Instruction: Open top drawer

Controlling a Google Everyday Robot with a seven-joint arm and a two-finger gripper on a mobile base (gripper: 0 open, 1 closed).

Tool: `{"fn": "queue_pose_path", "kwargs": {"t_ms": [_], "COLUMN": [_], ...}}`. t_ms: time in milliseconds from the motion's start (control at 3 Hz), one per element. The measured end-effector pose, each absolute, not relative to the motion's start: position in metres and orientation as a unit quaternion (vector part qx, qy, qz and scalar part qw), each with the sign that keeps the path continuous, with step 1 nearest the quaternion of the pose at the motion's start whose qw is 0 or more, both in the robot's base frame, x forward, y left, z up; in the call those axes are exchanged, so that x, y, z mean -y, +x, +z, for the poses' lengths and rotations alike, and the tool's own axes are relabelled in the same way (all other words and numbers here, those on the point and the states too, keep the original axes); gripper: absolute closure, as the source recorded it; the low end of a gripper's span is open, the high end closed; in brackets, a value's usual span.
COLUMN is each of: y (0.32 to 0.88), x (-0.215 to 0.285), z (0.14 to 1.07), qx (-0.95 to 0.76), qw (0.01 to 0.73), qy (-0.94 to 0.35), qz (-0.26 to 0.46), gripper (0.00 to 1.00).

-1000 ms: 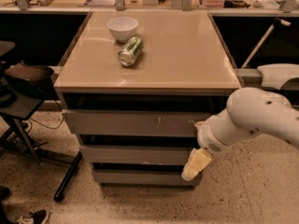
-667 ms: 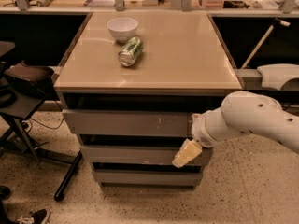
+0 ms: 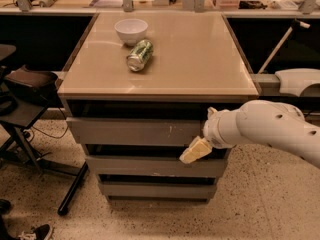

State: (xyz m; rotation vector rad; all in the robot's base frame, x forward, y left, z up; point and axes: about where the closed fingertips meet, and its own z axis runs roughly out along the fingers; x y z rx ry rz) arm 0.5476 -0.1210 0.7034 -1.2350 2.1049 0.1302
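Note:
The top drawer [image 3: 132, 131] is the widest grey front, flat and handleless, just under the beige cabinet top [image 3: 200, 59], with small white scuffs right of centre. It juts out slightly past the two narrower grey fronts below. My gripper [image 3: 192, 152], with cream-coloured fingers, hangs at the drawer's lower right edge, in front of the dark gap under it. My white arm [image 3: 265, 126] reaches in from the right.
A white bowl [image 3: 131, 31] and a green can [image 3: 139, 55] lying on its side sit on the cabinet top. A black chair and stand [image 3: 30, 114] are at the left. A white robot part [image 3: 297, 81] is at the right. A speckled floor lies below.
My gripper and arm have moved left and slightly up, from below the drawer's right corner to its lower right edge. The drawer looks unchanged.

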Motion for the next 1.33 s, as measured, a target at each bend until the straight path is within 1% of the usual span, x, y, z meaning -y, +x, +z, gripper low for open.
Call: {"fn": "queue_pose_path", "kwargs": {"t_ms": [333,667,1000,1333], "y": [0.548,0.572,0.624,0.626], "x": [0.121,0.125,0.122,0.117], "z": [0.703,0.681,0.653,0.652], "qx": [-0.809,-0.819,-0.823,-0.821], "qw": [0.342,0.337,0.331,0.331], "qy": [-0.475,-0.461,-0.461,-0.464], "qz": [0.050,0.049,0.040,0.041], "gripper": [0.00,0.00,0.00,0.00]}}
